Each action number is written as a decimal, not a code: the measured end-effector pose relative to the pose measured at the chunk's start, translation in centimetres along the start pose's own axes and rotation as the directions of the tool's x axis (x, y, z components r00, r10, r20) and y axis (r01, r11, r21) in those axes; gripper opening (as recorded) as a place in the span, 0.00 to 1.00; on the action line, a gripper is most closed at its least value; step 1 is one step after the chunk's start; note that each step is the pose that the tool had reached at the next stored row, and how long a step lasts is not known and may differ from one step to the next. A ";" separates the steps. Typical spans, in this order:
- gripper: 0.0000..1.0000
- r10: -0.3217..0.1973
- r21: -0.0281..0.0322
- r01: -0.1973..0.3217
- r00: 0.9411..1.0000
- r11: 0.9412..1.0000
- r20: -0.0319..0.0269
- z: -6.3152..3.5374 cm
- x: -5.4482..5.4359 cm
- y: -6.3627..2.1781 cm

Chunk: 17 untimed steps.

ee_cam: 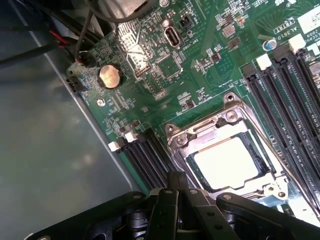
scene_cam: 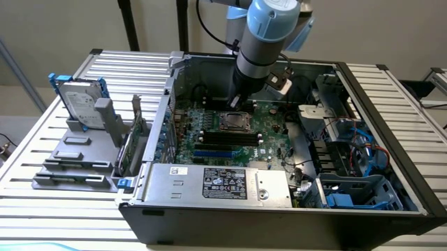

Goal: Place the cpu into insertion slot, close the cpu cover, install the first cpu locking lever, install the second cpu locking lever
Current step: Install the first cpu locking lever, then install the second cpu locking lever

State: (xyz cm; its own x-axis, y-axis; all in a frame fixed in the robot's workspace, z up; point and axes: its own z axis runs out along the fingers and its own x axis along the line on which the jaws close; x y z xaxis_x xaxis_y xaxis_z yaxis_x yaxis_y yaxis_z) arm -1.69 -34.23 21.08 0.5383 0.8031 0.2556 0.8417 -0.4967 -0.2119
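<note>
The cpu [ee_cam: 226, 162], pale and square, lies flat in the insertion slot [scene_cam: 234, 121] on the green board. The silver cpu cover [ee_cam: 200, 132] is folded down around it as a frame, so the chip's top shows through the cut-out. My gripper [ee_cam: 177, 181] is shut with nothing between its black fingers. Its tips sit just off one edge of the socket, between the frame and a bank of black memory slots [ee_cam: 145, 155]. In the exterior view the gripper [scene_cam: 236, 103] hangs low over the board at the socket's far side. I cannot make out how the locking levers lie.
The board sits inside an open computer case [scene_cam: 391, 136]. More long memory slots [ee_cam: 285, 110] run past the socket's other side, and a coin battery [ee_cam: 110, 76] lies nearby. A power supply [scene_cam: 216, 183] is at the front. A hard drive [scene_cam: 80, 104] stands outside at the exterior view's left.
</note>
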 end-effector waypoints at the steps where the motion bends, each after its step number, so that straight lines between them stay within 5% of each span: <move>1: 0.11 0.000 0.000 0.000 1.000 1.000 0.000 0.00 0.0 0.00; 17: 0.11 0.000 0.000 0.000 1.000 1.000 0.000 -0.01 0.0 0.01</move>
State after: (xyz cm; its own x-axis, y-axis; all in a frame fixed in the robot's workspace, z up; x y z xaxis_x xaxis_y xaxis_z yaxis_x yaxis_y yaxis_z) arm -1.69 -34.25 21.08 0.5382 0.8031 0.2555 0.8417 -0.4967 -0.2119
